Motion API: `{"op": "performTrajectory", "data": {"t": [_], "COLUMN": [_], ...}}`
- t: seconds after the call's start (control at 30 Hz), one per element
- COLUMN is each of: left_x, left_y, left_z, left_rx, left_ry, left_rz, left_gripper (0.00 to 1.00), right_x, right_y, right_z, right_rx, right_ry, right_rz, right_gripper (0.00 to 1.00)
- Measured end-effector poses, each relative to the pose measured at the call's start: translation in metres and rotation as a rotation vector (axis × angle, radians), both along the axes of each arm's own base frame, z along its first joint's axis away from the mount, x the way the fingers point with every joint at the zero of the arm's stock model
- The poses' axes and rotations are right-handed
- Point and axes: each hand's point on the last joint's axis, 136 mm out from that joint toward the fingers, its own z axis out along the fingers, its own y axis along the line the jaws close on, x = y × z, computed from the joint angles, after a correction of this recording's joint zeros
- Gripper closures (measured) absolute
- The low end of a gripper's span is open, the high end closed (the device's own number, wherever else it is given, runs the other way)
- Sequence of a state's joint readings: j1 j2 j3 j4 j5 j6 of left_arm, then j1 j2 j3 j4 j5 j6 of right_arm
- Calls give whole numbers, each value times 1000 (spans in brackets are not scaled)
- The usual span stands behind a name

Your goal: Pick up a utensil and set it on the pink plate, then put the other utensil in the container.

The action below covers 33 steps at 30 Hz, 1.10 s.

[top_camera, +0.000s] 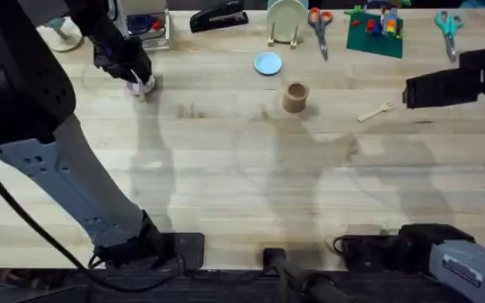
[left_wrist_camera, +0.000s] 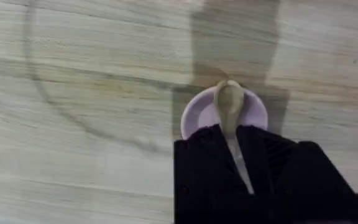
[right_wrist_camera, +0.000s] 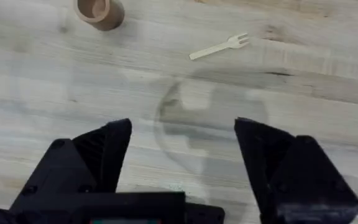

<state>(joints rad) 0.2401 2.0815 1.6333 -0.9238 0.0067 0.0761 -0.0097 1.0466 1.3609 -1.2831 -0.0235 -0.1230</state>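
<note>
Left gripper [left_wrist_camera: 238,155]: over bench's far-left part, fingers clamped on spoon [left_wrist_camera: 229,106], bowl above pink plate [left_wrist_camera: 194,115]. Right gripper [right_wrist_camera: 182,155]: hovering above bench near right edge, fingers wide, holding nothing. Fork [top_camera: 375,110]: flat on bench, right of container [top_camera: 295,97], apart. Container: upright, mid-bench toward far edge.

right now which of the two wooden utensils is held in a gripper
The spoon: the left gripper grips its handle, bowl over the pink plate. The fork lies loose on the table, right of the container.
</note>
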Motion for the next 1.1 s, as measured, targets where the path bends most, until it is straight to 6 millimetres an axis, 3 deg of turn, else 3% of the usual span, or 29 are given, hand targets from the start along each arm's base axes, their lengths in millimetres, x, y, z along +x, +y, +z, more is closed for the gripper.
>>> {"op": "performTrajectory", "data": {"t": [0.7,0.9,1.03,1.1], "left_x": [-5,2,3,2], "left_y": [-1,0,0,0], "left_z": [5,33,69,89], "left_rx": [-7,2,14,20], "left_ry": [26,-12,-62,-94], "left_rz": [0,0,0,-2], "left_gripper": [840,837,823,757], "right_x": [0,0,0,0], "right_y": [0,0,0,0], "right_z": [0,0,0,0], "right_rx": [0,0,0,0], "right_ry": [0,0,0,0], "right_rz": [0,0,0,0], "right_gripper": [6,7,6,7]}}
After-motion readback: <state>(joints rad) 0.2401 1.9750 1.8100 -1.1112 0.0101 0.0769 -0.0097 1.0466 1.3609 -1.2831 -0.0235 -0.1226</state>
